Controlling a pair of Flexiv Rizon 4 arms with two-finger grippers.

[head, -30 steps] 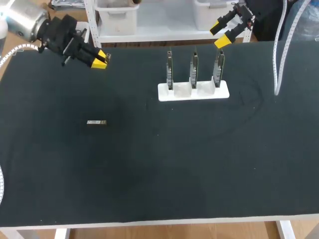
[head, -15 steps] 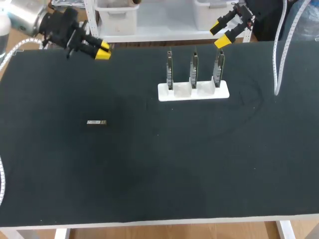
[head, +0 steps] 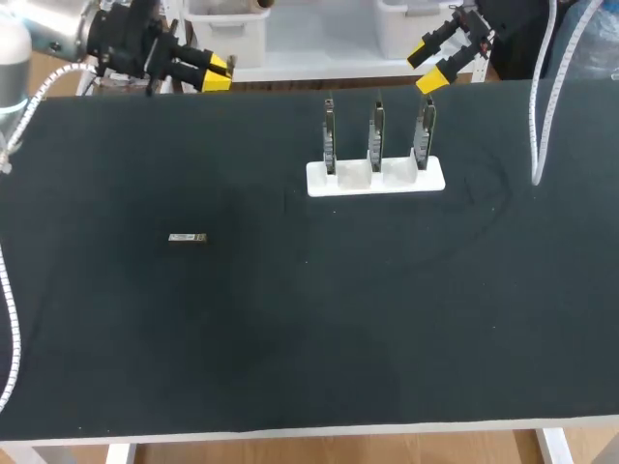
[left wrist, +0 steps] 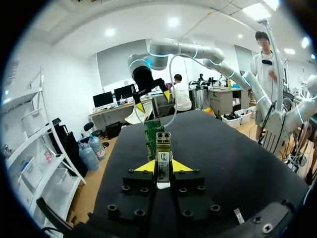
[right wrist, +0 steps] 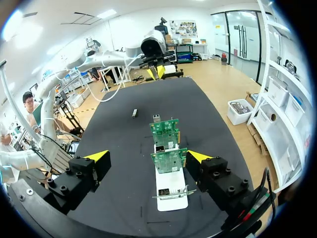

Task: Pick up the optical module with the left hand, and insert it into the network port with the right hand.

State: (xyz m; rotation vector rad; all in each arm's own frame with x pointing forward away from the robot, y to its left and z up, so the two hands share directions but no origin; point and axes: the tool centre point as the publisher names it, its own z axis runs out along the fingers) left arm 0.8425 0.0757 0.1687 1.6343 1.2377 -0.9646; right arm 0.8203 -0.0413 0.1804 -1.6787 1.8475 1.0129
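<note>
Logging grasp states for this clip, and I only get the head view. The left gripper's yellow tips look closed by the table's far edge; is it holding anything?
Observer: Yes. The left wrist view shows the left gripper shut on a small silver labelled module.
Operator: How does it sit in the fingers?
Observer: It stands upright across the gripper's tips, one end pointing up.
</note>
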